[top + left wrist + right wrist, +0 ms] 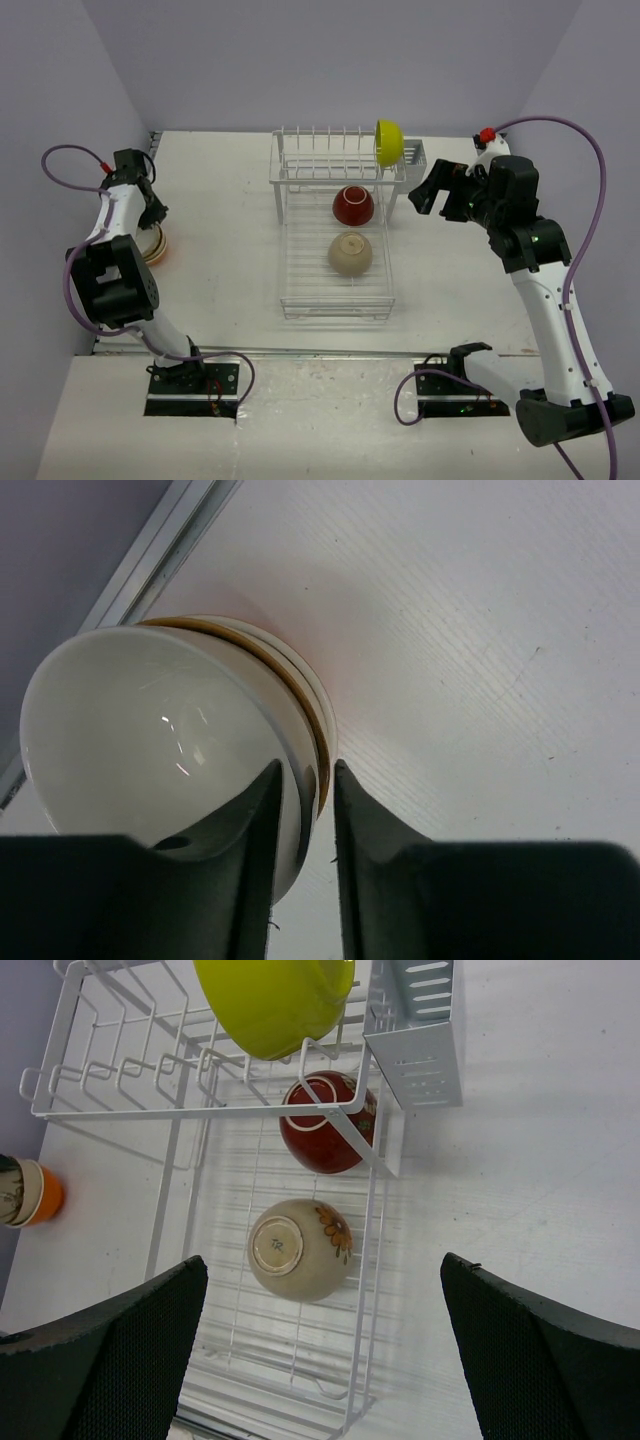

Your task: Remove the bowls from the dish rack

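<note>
The left gripper is drawn narrow, its fingers opening around the wall of a cream bowl, one finger inside the bowl and one outside. The bowl tops a nested stack at the left edge of the desk, well apart from the dish rack. An orange bowl shows in that stack. The right gripper hangs wide open and empty just to the right of the rack, near its cutlery basket. Three bowls sit in the rack. A lime-yellow bowl stands on edge at the right end of the tine row, beside the basket. A dark red bowl and a beige bowl lie upside down on the grid tray, the red one nearer the tines.
</note>
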### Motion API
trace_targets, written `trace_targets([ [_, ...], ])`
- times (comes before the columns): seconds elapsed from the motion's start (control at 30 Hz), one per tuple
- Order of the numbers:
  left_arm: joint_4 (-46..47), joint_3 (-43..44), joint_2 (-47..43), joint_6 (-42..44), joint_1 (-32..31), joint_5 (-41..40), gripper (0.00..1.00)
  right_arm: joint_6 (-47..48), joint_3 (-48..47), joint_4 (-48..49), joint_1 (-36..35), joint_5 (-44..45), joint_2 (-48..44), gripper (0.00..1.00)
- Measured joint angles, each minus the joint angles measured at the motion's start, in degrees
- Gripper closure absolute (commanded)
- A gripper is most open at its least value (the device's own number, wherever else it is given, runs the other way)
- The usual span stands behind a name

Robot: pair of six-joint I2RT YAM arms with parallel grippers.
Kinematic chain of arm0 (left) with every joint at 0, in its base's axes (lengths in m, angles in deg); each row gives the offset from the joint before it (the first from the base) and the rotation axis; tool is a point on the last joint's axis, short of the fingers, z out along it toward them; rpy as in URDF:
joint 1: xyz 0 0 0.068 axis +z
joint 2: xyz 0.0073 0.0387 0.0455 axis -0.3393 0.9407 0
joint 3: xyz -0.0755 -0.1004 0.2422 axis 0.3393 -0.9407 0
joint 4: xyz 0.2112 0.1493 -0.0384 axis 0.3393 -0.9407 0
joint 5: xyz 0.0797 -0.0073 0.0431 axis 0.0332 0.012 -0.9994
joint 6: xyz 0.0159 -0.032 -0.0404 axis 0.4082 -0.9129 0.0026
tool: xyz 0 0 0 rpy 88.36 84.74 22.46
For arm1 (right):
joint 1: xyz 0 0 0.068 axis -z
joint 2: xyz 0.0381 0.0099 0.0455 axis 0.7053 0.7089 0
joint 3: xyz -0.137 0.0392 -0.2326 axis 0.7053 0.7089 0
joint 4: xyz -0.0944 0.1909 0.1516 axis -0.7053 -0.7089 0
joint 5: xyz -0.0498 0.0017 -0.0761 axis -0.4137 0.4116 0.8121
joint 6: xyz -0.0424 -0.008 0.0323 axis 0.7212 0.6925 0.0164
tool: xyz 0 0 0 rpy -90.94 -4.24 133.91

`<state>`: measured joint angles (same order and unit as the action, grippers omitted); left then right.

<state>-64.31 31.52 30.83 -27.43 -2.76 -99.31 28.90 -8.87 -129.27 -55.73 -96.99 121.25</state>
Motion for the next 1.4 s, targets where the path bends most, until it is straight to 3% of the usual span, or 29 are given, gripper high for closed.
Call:
trace_targets([
  [0.03,0.04,0.22,0.0,0.0,0.0,0.02,0.62,-0.04,0.0,0.0,0.0,-0.02,-0.02,0.01],
  [0.2,0.39,1.77,0.0,-0.07,0.04,0.74,0.53,-0.31,0.0,0.04,0.0,-0.07,-0.22,0.01],
  [0.27,0.33,2.75,-0.15,-0.31,0.04,1.03,0.45,-0.37,0.0,0.07,0.0,-0.07,-0.31,0.01],
  [0.43,0.44,5.81,-3.39,-2.12,0.04,4.9,0.43,-0.46,0.0,0.04,0.0,0.07,-0.35,0.01],
  [0.57,7.32,9.57,-8.94,-7.15,-1.44,17.49,0.41,-0.81,-0.15,-0.11,-0.04,1.73,-0.35,0.01],
  [0.67,18.25,14.73,-9.53,-13.68,-6.67,30.29,0.43,-1.64,-1.07,-0.48,-0.07,3.72,-0.31,0.01],
  [0.73,28.83,17.7,-7.65,-19.93,-12.39,39.32,0.49,-2.16,-2.05,-0.66,-0.04,4.9,-0.22,0.01],
  [0.83,42.34,22.99,-1.33,-28.7,-22.34,49.92,0.51,-2.95,-3.45,-1.33,-0.07,6.99,-0.2,0.01],
  [0.93,48.41,28.83,6.62,-33.99,-30.49,56.02,0.5,-3.87,-4.15,-2.58,-0.04,9.75,-0.15,0.01],
  [1.07,50.05,32.44,13.84,-37.57,-36.24,58.71,0.5,-4.85,-4.33,-4.5,0.7,13.38,0.31,0.01],
  [1.4,49.96,38.01,21.46,-40.02,-42.77,59.67,0.5,-5.38,-0.7,-7.08,8.7,15.41,0.52,0.02],
])
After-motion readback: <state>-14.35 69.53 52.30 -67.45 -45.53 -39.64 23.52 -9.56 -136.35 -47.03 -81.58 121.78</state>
